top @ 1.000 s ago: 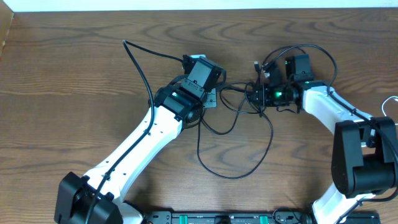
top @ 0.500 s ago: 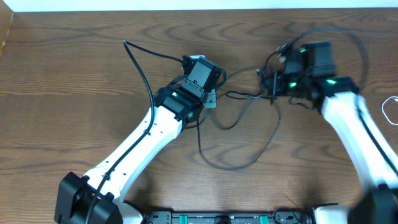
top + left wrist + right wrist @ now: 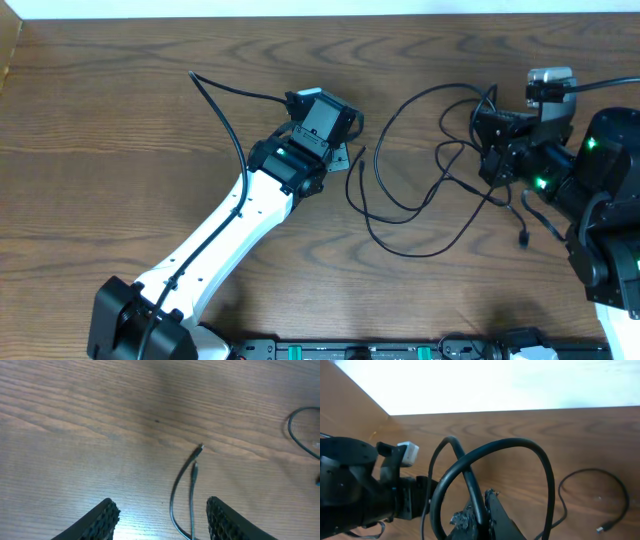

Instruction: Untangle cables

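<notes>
Thin black cables [image 3: 415,215] lie in loose loops on the wooden table between the two arms. Two of their plug ends [image 3: 195,462] rest on the wood well below the open fingers of my left gripper [image 3: 162,507], touching neither pad. From above, the left gripper [image 3: 342,160] sits just left of one cable end [image 3: 360,153]. My right gripper [image 3: 492,150] is raised at the right, shut on a black cable [image 3: 470,467] that arches over its jaws [image 3: 482,510]. More strands hang from it to the table.
A thicker black robot cable [image 3: 232,125] loops out from the left arm toward the far left. The table's far edge [image 3: 300,14] meets a white strip. Another cable loop with a plug [image 3: 605,527] lies on the wood in the right wrist view.
My right gripper has shut on the cable, lifted, and moved right, dragging the tangle out into wider loops. My left gripper has opened and let the cable ends go.
</notes>
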`<state>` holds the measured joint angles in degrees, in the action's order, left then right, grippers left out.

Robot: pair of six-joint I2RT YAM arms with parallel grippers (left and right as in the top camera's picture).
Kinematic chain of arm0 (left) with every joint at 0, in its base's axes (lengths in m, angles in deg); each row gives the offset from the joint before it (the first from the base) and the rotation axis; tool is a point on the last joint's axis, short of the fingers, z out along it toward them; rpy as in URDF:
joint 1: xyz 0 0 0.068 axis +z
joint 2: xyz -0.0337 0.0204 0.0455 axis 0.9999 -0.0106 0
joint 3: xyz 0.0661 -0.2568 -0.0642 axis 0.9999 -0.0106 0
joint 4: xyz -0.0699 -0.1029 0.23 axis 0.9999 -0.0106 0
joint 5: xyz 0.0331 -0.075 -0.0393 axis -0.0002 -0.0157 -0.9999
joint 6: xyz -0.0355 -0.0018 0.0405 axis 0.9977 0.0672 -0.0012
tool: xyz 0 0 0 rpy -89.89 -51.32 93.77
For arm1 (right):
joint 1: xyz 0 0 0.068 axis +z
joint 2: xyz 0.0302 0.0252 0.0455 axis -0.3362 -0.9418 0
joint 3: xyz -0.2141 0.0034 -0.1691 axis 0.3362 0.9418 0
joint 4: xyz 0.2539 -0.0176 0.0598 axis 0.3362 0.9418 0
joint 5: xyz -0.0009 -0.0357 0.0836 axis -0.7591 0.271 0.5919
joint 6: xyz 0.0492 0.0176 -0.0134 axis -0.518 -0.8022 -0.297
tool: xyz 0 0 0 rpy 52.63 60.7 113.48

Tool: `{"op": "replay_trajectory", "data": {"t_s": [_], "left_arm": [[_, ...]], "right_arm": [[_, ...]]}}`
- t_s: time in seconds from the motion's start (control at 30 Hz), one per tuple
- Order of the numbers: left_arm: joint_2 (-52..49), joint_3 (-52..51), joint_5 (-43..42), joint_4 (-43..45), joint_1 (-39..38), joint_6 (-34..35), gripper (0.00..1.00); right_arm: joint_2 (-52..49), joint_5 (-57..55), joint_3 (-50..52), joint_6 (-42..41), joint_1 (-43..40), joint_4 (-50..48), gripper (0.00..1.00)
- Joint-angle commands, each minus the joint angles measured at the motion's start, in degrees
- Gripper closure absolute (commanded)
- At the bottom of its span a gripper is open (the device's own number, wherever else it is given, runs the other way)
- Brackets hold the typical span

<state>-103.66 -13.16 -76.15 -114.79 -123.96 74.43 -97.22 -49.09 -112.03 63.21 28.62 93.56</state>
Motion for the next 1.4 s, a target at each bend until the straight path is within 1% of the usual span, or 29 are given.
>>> {"op": "replay_trajectory", "data": {"t_s": [0.0,0.07,0.1,0.17,0.2,0.27,0.33,0.4,0.47,0.5,0.63,0.7,0.73,0.87,0.97,1.0,1.07,1.13,1.17,1.2,1.37], "left_arm": [[-0.4,0.1,-6.6,0.5,0.2,1.4,0.4],[-0.4,0.1,-12.0,0.9,0.2,1.7,0.31],[-0.4,0.1,-13.8,1.1,0.2,1.8,0.28],[-0.4,0.1,-18.8,1.3,0.2,1.9,0.17],[-0.4,0.1,-20.5,1.4,0.2,2.0,0.14],[-0.4,0.1,-23.1,1.3,0.2,2.4,0.13],[-0.1,0.1,-23.8,1.3,0.2,2.2,0.09],[1.2,0.1,-23.6,1.9,0.2,-0.2,0.06],[2.9,0.1,-20.9,1.9,0.2,-1.1,0.05],[4.9,0.1,-15.8,1.3,0.2,-1.1,0.05],[9.1,0.1,-7.8,0.3,0.2,-4.0,0.04],[10.8,0.1,-3.8,-1.0,0.2,-4.0,0.04],[11.4,0.1,-2.6,-1.5,0.2,-4.0,0.04],[12.9,0.1,-2.1,-2.2,0.2,-4.1,0.04],[12.9,0.1,1.1,-3.1,0.2,-4.0,0.04],[12.9,0.1,1.1,-3.3,0.2,-4.0,0.04],[12.9,0.1,-1.4,-3.3,0.2,-4.3,0.04],[12.9,0.1,-7.7,-2.1,0.1,-9.3,0.04],[13.0,0.1,-11.4,-1.1,-0.2,-12.9,0.04],[13.0,0.1,-12.8,-0.5,-0.6,-14.9,0.03],[14.1,0.1,-13.0,1.9,-2.7,-19.0,0.04]], "right_arm": [[-0.7,-1.4,-0.1,1.0,0.3,0.0,0.99],[-1.3,-1.5,-0.1,1.0,0.3,-0.2,0.99],[-1.5,-1.7,-0.1,1.0,0.3,-0.3,0.99],[-2.0,-3.4,-0.1,1.0,0.3,-0.3,0.99],[-2.3,-4.5,-0.1,1.0,0.3,-0.2,0.99],[-2.6,-5.3,-0.1,1.0,0.3,-0.1,0.99],[-2.9,-6.4,-0.1,1.0,0.3,-0.1,0.99],[-3.2,-7.8,-0.1,1.0,0.3,0.1,0.99],[-3.6,-9.2,-0.1,1.0,0.3,0.4,0.99],[-4.0,-9.7,-0.1,1.0,0.0,0.7,0.99],[-4.7,-9.7,-0.1,1.0,-0.4,0.9,0.99],[-4.8,-9.7,-0.1,1.0,-0.4,0.8,0.99],[-4.8,-9.7,-0.1,1.0,-0.4,0.9,0.99],[-4.8,-9.7,-0.1,1.0,-0.4,0.9,0.99],[-4.8,-9.4,-0.1,1.0,-0.4,1.1,0.99],[-4.8,-9.2,-0.1,1.0,-0.4,1.2,0.99],[-4.8,-9.2,-0.1,1.0,-0.4,1.2,0.99],[-4.8,-9.3,-0.1,1.0,-0.4,1.1,0.99],[-4.8,-9.2,-0.1,1.0,-0.4,1.2,0.99],[-4.8,-9.2,-0.1,1.0,-0.4,1.2,0.99],[-4.8,-9.3,-0.1,1.0,-0.4,1.6,0.99]]}}
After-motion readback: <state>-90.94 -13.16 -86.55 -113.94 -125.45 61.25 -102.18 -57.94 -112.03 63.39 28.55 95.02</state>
